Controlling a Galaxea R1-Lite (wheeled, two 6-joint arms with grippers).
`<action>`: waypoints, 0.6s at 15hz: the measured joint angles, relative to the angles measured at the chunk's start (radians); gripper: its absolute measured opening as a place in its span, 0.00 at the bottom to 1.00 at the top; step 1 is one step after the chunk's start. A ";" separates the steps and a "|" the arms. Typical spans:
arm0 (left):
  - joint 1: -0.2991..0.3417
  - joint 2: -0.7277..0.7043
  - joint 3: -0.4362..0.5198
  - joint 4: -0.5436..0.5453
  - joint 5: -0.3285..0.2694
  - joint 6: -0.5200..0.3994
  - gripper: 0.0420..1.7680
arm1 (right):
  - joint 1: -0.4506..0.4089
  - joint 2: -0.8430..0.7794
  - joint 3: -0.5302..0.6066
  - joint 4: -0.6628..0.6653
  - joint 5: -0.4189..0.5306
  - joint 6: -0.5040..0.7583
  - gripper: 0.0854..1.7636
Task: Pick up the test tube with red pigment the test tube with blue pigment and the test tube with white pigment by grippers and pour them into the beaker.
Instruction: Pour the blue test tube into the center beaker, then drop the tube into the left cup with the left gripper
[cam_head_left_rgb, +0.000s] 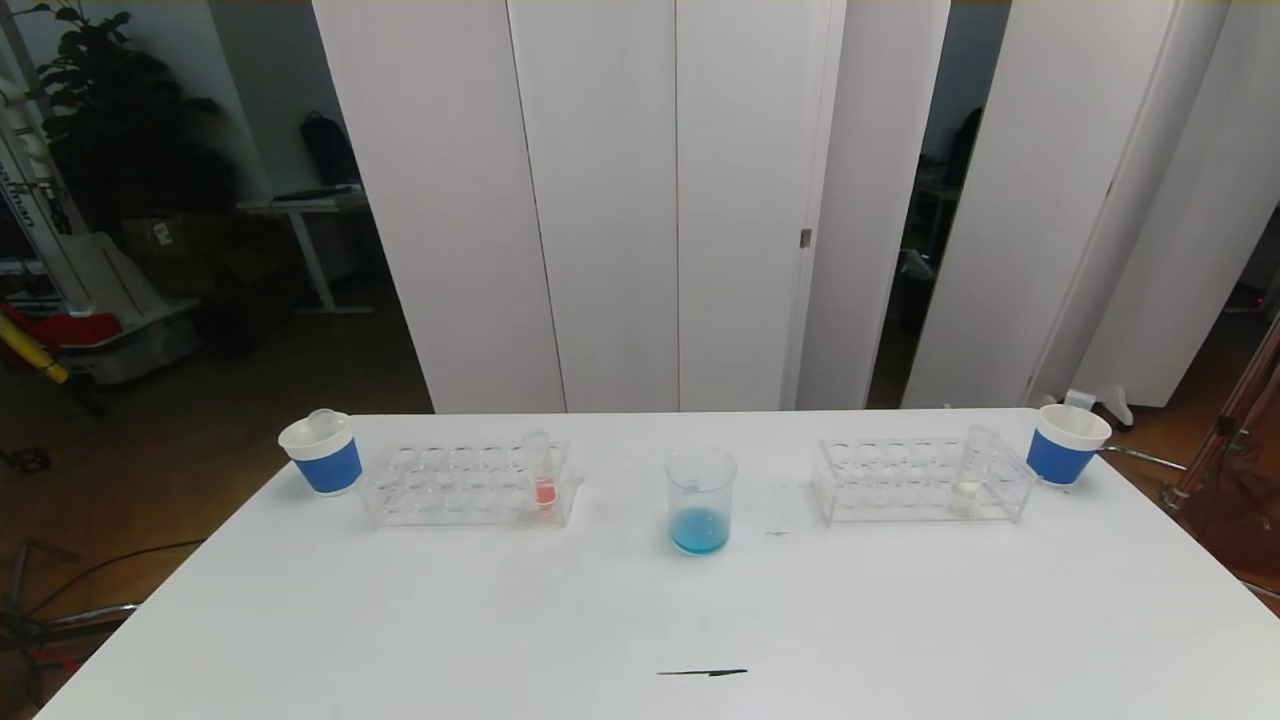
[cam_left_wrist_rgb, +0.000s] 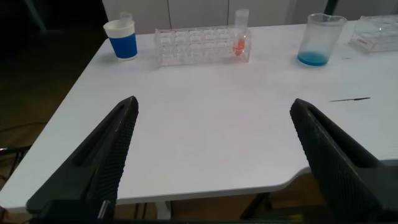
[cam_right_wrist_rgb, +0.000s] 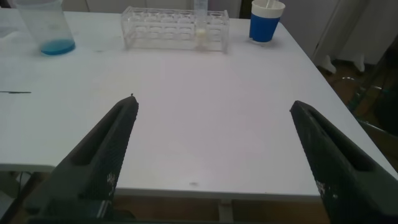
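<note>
While both grippers' jaws wide open, empty — beaker (cam_head_left_rgb: 700, 500) w/ blue liquid btwn two racks (cam_head_left_rgb: 470, 487), unobstructed.

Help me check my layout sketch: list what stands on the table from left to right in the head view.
Left cup → left rack → red tube → beaker → right rack → white tube → right cup.

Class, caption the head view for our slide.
Beaker holding blue liquid between two racks: red tube left, white tube right.
</note>
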 joint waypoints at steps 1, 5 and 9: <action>0.000 -0.004 0.033 -0.006 0.003 0.003 0.99 | 0.000 0.000 0.000 0.000 0.000 0.000 0.99; 0.000 -0.008 0.146 -0.162 0.015 -0.005 0.99 | 0.000 0.000 0.000 0.000 0.000 0.000 0.99; 0.000 -0.009 0.167 -0.167 0.037 -0.040 0.99 | 0.000 0.000 0.000 0.000 0.000 0.000 0.99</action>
